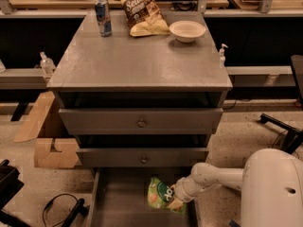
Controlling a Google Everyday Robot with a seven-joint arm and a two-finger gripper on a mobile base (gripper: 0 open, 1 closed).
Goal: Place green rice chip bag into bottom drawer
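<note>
The green rice chip bag (159,193) is tilted inside the open bottom drawer (118,205), near its right wall and just above the grey floor. My gripper (172,198) reaches in from the right on a white arm and is opening at the bag's right edge. The bag hides the fingertips. The drawer is pulled out below the two upper drawers.
The middle drawer (144,158) and top drawer (141,122) with round knobs are slightly open. On the cabinet top (142,60) stand a can (102,18), a brown-and-yellow chip bag (144,15) and a white bowl (187,30). Cardboard boxes (49,148) lie at the left.
</note>
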